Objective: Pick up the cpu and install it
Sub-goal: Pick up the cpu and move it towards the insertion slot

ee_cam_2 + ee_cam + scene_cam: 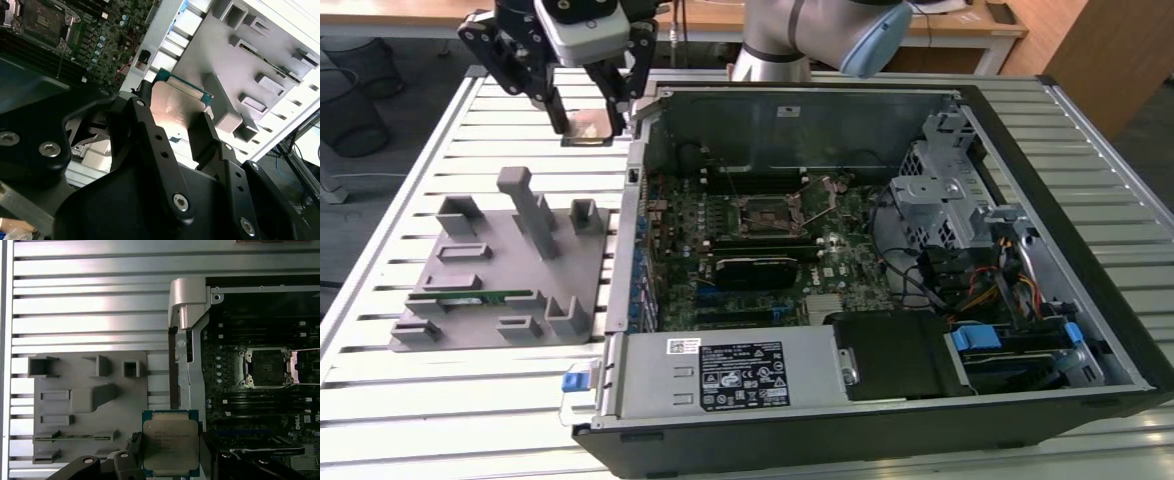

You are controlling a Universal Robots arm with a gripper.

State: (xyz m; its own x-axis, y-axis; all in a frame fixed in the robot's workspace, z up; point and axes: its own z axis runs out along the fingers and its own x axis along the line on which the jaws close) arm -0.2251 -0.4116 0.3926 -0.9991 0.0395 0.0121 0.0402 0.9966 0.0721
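The tool (594,128) is clamped on the cpu (170,442), holding it above the slatted tabletop (440,150) between the gray fixture (494,270) and the computer case (881,445) — the carry stage, I judge. Installing calls for squaring the chip over the open socket (767,212) — level and correctly oriented.

- gripper (174,131): black fingers (143,120) clamp opposite edges of the cpu (172,102).
- cpu: silvery top, green rim.
- grey holder (220,50): lies to one side of the cpu.
- motherboard (95,35): carries an open socket (42,17).
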